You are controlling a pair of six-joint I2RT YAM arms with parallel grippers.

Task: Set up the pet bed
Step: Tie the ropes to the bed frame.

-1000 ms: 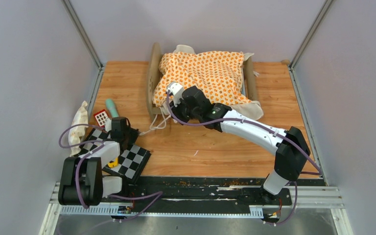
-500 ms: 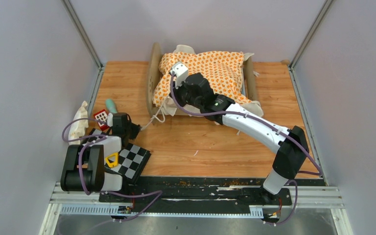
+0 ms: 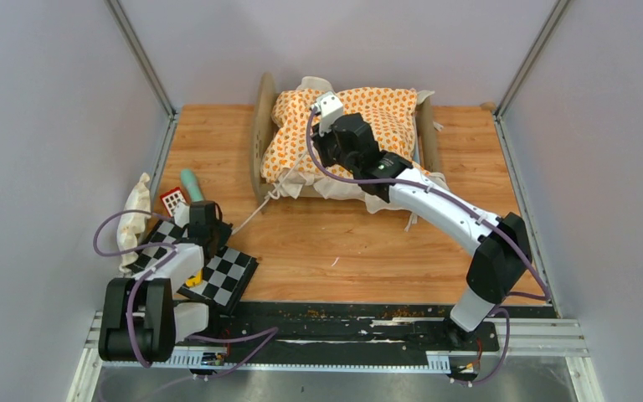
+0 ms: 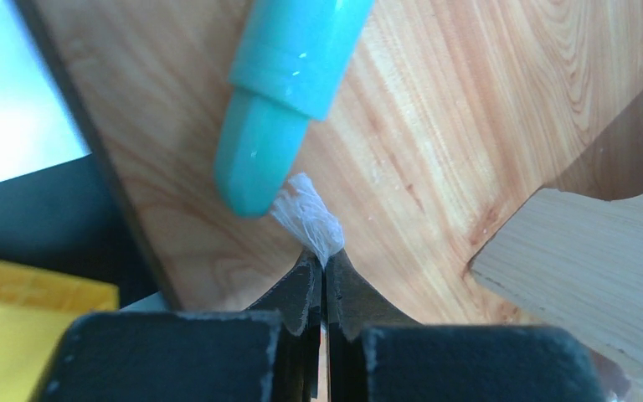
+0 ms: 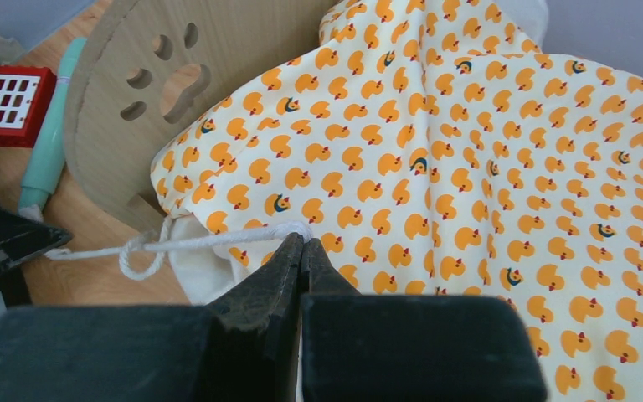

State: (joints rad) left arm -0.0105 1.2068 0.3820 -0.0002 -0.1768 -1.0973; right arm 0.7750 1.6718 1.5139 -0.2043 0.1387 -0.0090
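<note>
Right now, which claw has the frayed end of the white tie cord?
The left claw: its shut tips pinch the frayed cord end beside the teal marker. The right claw pinches the cord farther along, over the duck-print cushion.

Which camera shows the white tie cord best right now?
Right wrist: the tie cord and its loop are close and sharp. Top external shows it as a thin line; left wrist shows only its frayed end.

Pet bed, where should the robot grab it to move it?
Best guess: grab the pet bed by the top edge of its paw-print end board, coming down from above. That board stands upright and thin, easy to pinch across its two faces; the duck-print cushion covers the middle.
</note>
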